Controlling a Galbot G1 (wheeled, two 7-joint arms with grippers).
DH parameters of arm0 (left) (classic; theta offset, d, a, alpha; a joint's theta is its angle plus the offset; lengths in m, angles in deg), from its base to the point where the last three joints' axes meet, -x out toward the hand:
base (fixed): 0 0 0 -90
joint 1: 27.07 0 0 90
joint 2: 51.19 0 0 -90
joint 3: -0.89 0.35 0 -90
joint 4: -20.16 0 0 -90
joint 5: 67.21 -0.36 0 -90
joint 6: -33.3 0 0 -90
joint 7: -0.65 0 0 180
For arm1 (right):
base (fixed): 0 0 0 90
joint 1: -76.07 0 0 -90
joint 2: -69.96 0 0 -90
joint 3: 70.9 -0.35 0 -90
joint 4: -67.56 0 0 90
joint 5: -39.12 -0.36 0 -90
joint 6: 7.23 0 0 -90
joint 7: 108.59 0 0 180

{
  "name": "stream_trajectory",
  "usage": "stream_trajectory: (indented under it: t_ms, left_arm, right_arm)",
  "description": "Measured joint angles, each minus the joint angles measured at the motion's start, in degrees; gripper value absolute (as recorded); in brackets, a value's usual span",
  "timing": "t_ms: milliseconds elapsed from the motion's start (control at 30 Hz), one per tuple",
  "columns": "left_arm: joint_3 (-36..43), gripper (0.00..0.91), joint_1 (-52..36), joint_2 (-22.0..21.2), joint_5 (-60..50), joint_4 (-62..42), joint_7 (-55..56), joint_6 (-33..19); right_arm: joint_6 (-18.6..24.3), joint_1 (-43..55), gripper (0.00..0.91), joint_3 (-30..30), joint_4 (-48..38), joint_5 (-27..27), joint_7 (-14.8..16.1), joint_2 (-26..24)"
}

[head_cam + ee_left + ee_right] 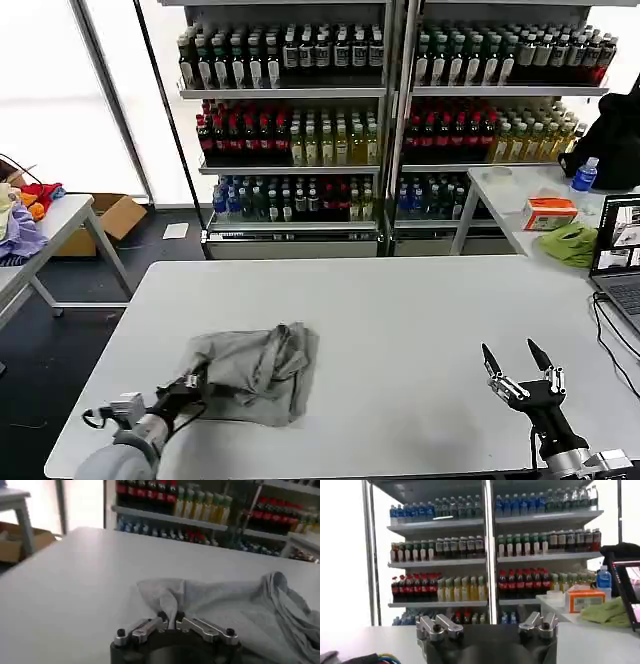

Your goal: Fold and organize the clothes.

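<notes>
One light grey shirt (258, 372) lies crumpled on the left half of the white table (400, 310). My left gripper (193, 382) is at the shirt's near left edge, shut on a pinch of its cloth. In the left wrist view the grey shirt (235, 605) rises in a fold between the left gripper (169, 618) fingers. My right gripper (518, 361) hovers above the table's near right part, open, fingers pointing level and forward, holding nothing. In the right wrist view its finger links (440, 628) stand wide apart.
Drink shelves (390, 110) stand behind the table. A side table (500, 195) at the right carries an orange box (549, 212), a lime-green cloth (570, 243) and a laptop (622, 250). Cables (612, 335) trail over the right edge. Coloured fabrics (22, 215) lie on a left table.
</notes>
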State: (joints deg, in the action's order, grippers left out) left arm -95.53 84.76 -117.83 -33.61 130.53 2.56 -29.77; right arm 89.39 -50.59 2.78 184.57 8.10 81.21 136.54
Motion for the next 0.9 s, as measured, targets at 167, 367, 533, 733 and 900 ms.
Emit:
stream_trajectory:
  t_ms: [167, 367, 533, 733, 900]
  left_arm:
    - [-8.54, 0.03, 0.56, 4.51, -0.59, -0.84, -2.82, -0.58]
    - [-18.32, 0.02, 0.21, 11.96, -0.67, -1.26, -6.36, 0.24]
    - [-22.12, 0.02, -0.23, 17.6, 1.79, -0.27, -7.36, 1.25]
    - [-19.72, 0.02, -1.14, 19.53, 3.88, 2.95, -6.66, 2.19]
    - [-11.02, 0.02, -3.15, 18.57, 4.6, 6.06, -4.72, 2.09]
  right_arm:
    - [0.02, 0.41, 0.907, 0.58, -0.13, -0.09, -0.03, -0.11]
    - [0.33, 0.48, 0.907, 0.73, 0.01, -0.43, -0.01, -0.1]
    - [0.8, 0.88, 0.907, 0.85, -0.53, -0.55, 0.01, 0.07]
    - [1.65, 0.56, 0.907, 1.0, -1.29, -0.52, 0.09, 0.59]
    - [2.13, 0.21, 0.907, 0.76, -1.84, -0.49, 0.07, 1.14]
